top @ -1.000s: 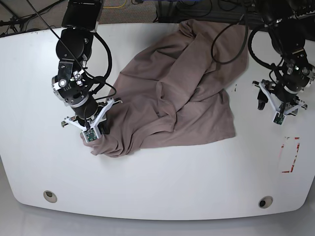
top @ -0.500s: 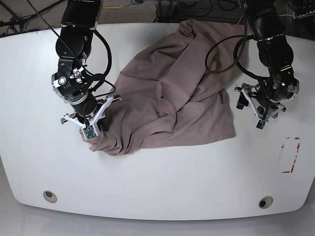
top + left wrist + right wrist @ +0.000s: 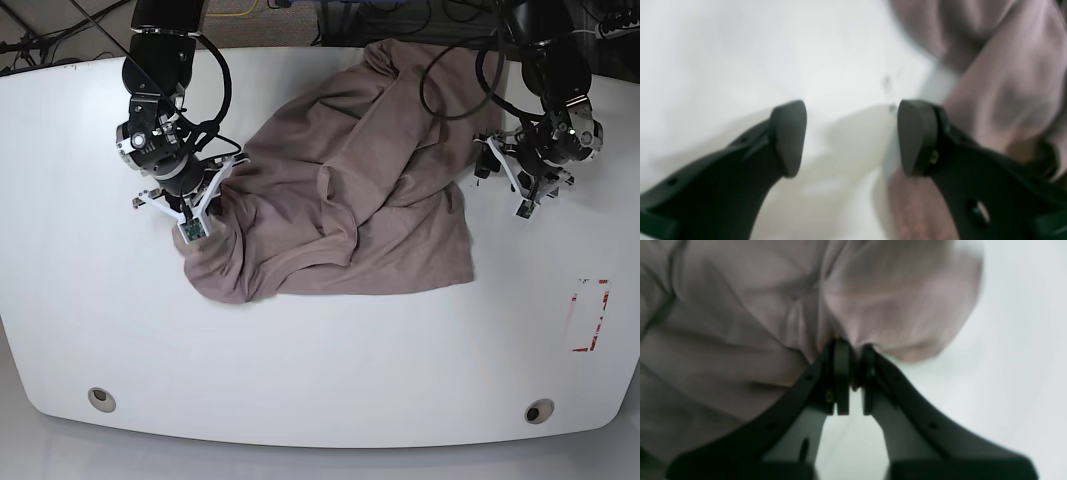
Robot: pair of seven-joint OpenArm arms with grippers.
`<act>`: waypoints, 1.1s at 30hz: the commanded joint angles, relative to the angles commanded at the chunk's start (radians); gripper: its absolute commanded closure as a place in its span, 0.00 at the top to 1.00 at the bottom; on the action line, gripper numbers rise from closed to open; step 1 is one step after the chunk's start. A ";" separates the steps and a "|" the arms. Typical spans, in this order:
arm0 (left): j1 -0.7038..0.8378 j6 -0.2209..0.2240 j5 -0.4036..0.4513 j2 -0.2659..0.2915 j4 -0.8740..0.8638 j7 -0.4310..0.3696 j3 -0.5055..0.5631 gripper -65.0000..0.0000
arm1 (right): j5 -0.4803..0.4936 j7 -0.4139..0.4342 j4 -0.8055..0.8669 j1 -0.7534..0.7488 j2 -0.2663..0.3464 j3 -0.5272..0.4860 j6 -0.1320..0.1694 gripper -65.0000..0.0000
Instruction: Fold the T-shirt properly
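Crumpled T-shirt on the white table, pinched at one edge by the right gripper.

The taupe T-shirt (image 3: 350, 190) lies rumpled across the upper middle of the table (image 3: 320, 370), bunched in deep folds, its upper end reaching the table's far edge. On the base view's left, the right gripper (image 3: 851, 373) has its jaws pressed together on a fold of the cloth, fabric puckering just above the tips. On the opposite side, the left gripper (image 3: 851, 136) hangs with jaws spread wide and nothing between them, just beside the shirt's edge, bare table beneath. A red-outlined mark (image 3: 588, 315) sits near the table's right edge, well apart from the shirt.
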 joint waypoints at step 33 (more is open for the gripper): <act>-0.107 -0.005 0.000 0.000 0.114 0.091 0.002 0.76 | 0.002 -0.008 0.068 0.014 0.000 -0.002 0.002 0.06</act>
